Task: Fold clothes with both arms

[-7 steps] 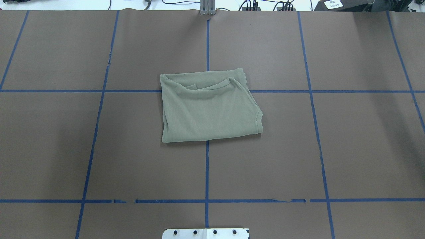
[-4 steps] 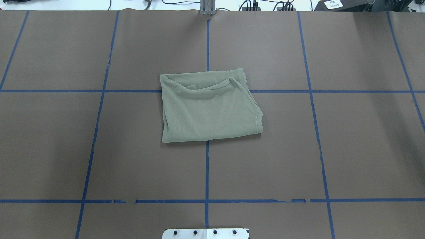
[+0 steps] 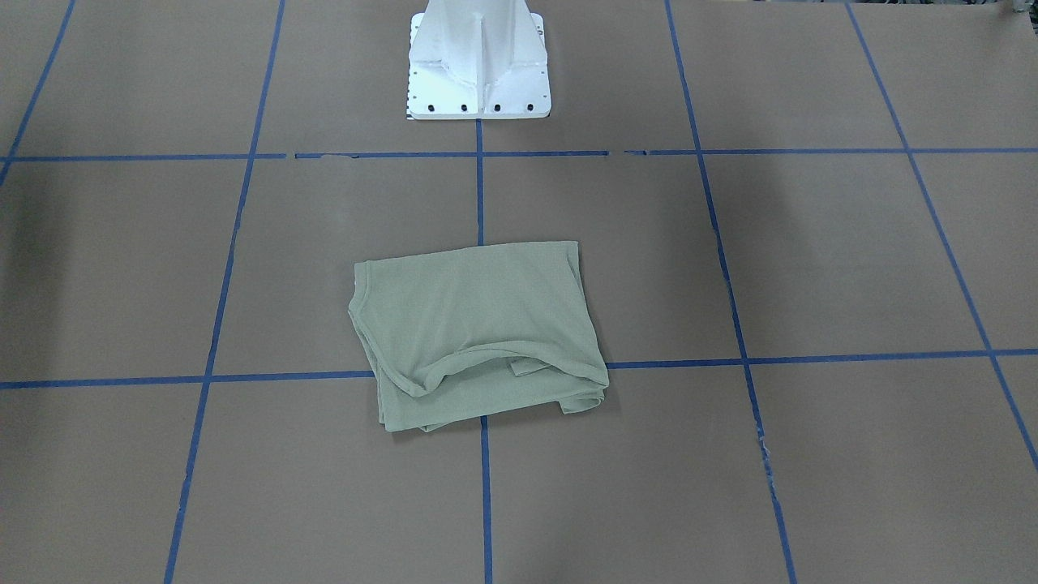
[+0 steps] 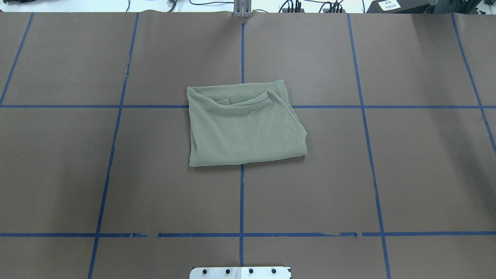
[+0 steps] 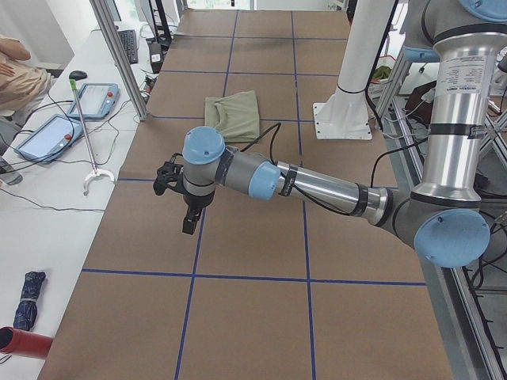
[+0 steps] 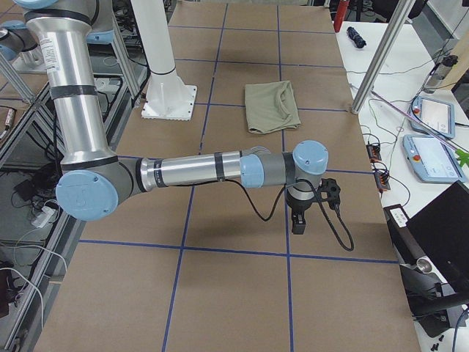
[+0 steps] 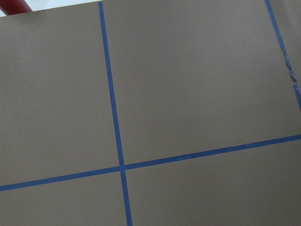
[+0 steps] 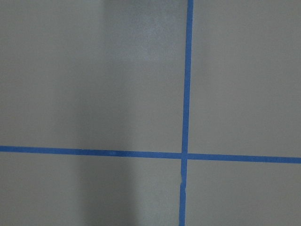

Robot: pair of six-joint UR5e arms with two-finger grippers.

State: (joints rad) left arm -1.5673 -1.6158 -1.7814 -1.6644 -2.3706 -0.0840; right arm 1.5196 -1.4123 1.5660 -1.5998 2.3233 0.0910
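The left gripper is hanging over bare table far out toward the robot's left end, gripping nothing that I can see. From this side angle I cannot tell how wide its jaws are standing. The right gripper is hanging likewise at the opposite end, its opening equally unreadable. Between them, well apart from both, the shirt is lying folded into a rough rectangle over the centre tape cross, and it has not shifted in the last second. The folding is probably finished, with both arms waiting clear.
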